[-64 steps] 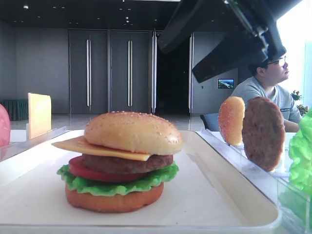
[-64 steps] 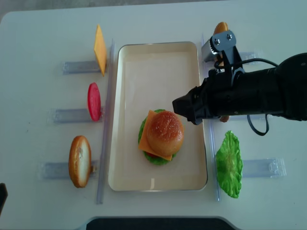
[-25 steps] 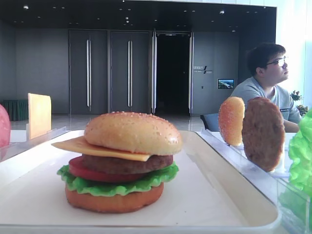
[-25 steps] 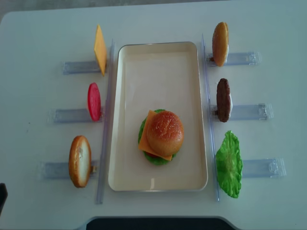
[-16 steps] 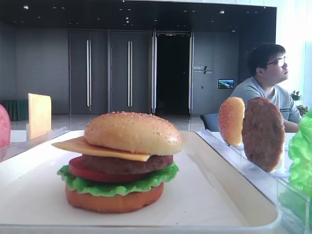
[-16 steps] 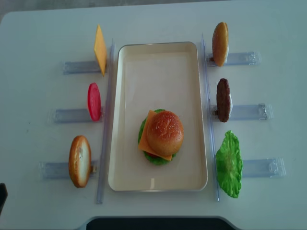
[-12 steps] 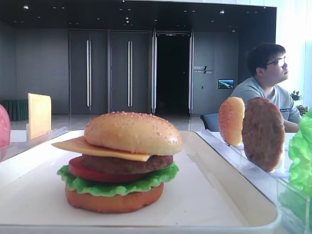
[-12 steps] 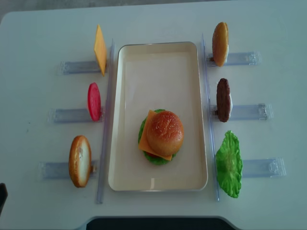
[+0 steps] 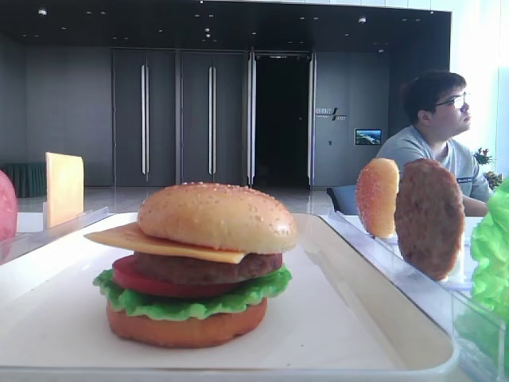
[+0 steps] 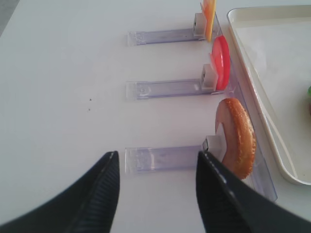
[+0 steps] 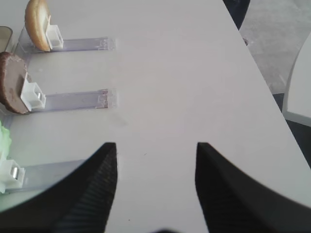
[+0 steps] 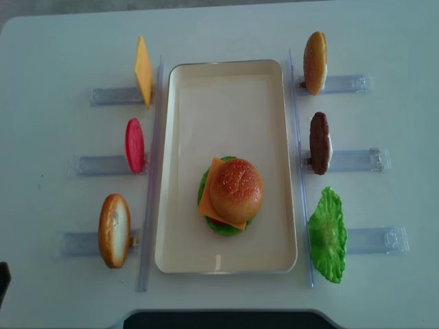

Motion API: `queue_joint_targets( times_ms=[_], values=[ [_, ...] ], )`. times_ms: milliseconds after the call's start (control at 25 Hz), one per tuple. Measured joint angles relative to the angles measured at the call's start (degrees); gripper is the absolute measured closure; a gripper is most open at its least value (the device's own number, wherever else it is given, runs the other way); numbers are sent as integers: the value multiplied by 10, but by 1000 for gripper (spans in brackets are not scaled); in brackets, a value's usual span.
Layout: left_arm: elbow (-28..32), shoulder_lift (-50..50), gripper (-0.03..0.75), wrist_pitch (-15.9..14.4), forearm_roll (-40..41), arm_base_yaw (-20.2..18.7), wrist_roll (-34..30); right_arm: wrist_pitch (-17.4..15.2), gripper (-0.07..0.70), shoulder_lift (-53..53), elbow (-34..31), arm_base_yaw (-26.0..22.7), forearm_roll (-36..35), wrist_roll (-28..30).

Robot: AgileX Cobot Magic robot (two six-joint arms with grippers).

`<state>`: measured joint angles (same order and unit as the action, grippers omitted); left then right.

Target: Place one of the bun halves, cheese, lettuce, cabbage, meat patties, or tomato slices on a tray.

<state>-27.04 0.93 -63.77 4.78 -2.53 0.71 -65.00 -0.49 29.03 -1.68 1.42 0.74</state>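
A stacked burger stands on the white tray point(image 12: 226, 89). Its domed sesame top bun point(image 12: 236, 190) lies over cheese point(image 9: 151, 241), a patty point(image 9: 207, 267), a tomato slice point(image 9: 147, 280), lettuce point(image 9: 191, 301) and a bottom bun point(image 9: 187, 328). My right gripper point(image 11: 156, 145) is open and empty over bare table, right of the racks. My left gripper point(image 10: 156, 154) is open and empty short of the near rack that holds a bun half point(image 10: 237, 137). Neither gripper shows in the exterior views. No cabbage is in view.
Clear racks flank the tray. On the left stand a cheese slice point(image 12: 143, 70), a tomato slice point(image 12: 134, 145) and a bun half point(image 12: 114, 230). On the right stand a bun half point(image 12: 315, 62), a patty point(image 12: 319, 142) and a lettuce leaf point(image 12: 327, 234). A seated person point(image 9: 433, 143) is behind.
The right arm, over the tray's right edge in the earliest frames, has drawn back out of the exterior views. Over the last second nothing has moved.
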Motion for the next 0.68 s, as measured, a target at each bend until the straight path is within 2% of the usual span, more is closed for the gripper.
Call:
queue_joint_targets(
  times_ms=[680],
  values=[
    [0, 0, 325, 0, 0, 0, 0, 1, 279, 0, 0, 0, 0, 1]
  ],
)
